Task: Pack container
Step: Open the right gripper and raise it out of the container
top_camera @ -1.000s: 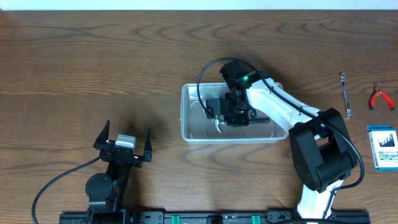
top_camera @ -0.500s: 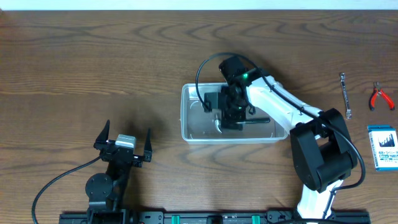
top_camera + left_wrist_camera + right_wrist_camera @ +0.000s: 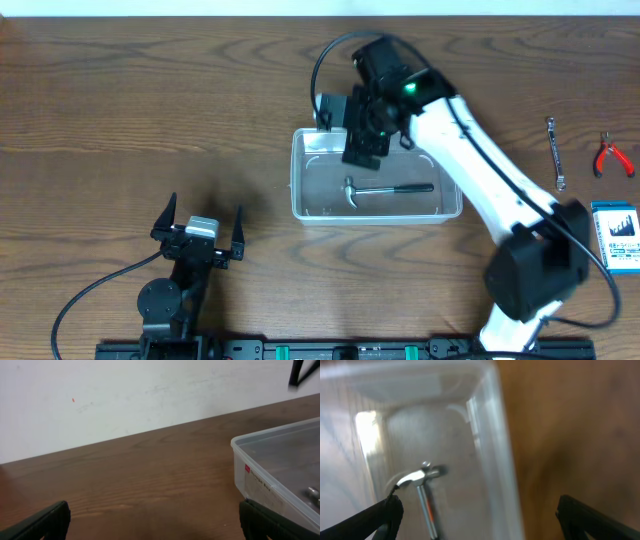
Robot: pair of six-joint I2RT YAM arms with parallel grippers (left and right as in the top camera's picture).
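The container (image 3: 300, 190) sits near the middle of the bench (image 3: 150, 100), a clear tub with rounded corners, long side running left to right in my overhead view. A hammer (image 3: 388, 189) lies flat on its floor, metal head toward the left end and dark handle pointing right. Nothing grips the hammer. My right pincer (image 3: 340, 135) hangs over the tub's far left corner, above the rim and apart from the hammer. In its own wrist view the pincer (image 3: 480, 515) is spread wide and empty, one finger at each lower corner of the frame. Below it that view shows the hammer (image 3: 422, 490) and the tub's clear wall (image 3: 490, 460), blurred. The left pincer (image 3: 205, 208) is held up above the bench near my edge, well left of the tub. Its fingers are also spread wide with nothing between them. Its wrist view (image 3: 155, 520) shows bare wood ahead and the tub's corner (image 3: 260, 475) off to the right. Far out on the right side of the bench lie a wrench (image 3: 555, 152) and red-handled pliers (image 3: 611, 155). A small blue-and-white box (image 3: 615, 237) lies nearer to me than those two.
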